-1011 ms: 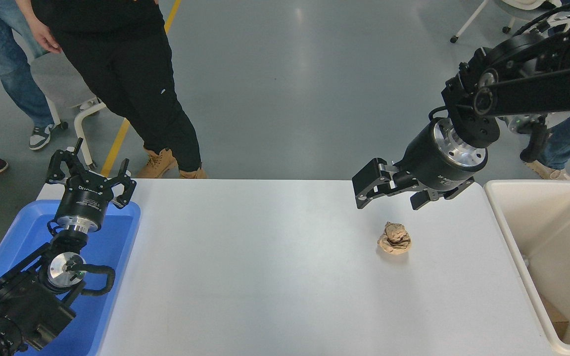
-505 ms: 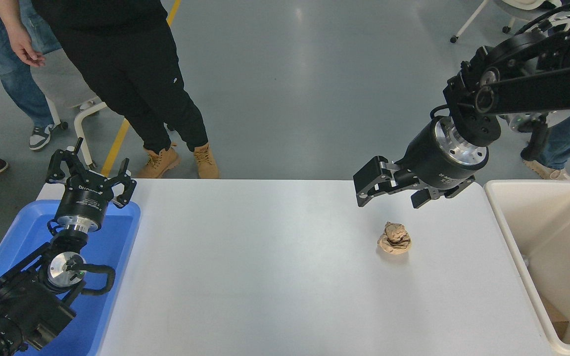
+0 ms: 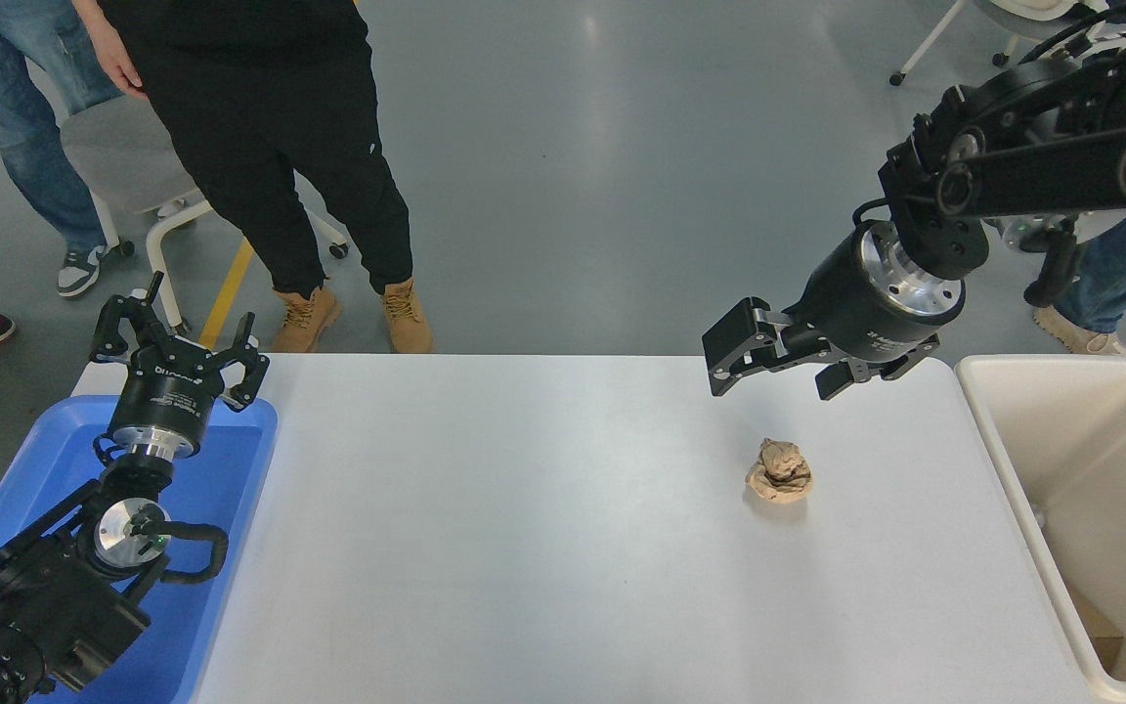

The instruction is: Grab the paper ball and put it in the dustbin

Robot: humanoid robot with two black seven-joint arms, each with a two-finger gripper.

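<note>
Head view: dustbin [image 3: 1003, 430] cut off right.

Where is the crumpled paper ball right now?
The paper ball lies on the white table, toward its right side, in front of the open right gripper and left of the cream dustbin.

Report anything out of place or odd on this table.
Only the paper ball lies loose on the white table, outside the dustbin. The right gripper hangs open above it. Nothing is spilled or damaged.
</note>
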